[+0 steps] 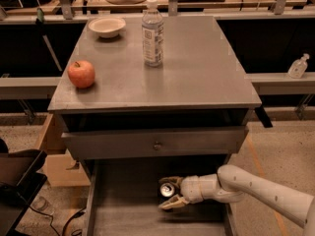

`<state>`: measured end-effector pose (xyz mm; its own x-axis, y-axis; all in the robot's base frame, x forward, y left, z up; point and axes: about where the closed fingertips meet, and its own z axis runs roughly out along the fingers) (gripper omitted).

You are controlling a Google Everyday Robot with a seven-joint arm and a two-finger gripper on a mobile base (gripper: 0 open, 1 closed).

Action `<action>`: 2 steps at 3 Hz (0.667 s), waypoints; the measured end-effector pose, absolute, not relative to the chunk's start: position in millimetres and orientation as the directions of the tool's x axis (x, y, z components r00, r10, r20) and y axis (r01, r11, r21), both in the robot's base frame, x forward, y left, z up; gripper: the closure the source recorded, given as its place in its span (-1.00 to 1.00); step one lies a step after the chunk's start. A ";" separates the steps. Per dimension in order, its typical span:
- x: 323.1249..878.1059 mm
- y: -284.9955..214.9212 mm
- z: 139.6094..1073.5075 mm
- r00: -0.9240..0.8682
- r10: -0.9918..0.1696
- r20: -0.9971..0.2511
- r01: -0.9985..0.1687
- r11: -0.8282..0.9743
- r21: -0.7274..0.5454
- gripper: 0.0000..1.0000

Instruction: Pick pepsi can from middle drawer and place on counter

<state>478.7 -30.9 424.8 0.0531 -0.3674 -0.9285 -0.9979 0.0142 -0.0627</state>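
The pepsi can [167, 189] stands upright in the open middle drawer [123, 215], its silver top and pull tab showing. My gripper [170, 192] reaches in from the right on a white arm. Its fingers [172, 203] are spread open on either side of the can, one behind it and one in front, close to it. The can's dark body is mostly hidden by the gripper. The grey counter [197, 73] lies above the drawer.
On the counter stand a clear water bottle [152, 33], a red apple [81, 73] at the left and a white bowl [107, 27] at the back. The drawer front with a round knob [157, 145] overhangs the open drawer. A cardboard box [49, 156] sits on the floor at the left.
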 end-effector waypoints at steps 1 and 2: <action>478.0 -29.1 424.7 0.053 -0.365 -0.929 -0.998 0.012 -0.061 0.27; 477.2 -27.1 424.5 0.053 -0.363 -0.930 -0.998 0.008 -0.060 0.74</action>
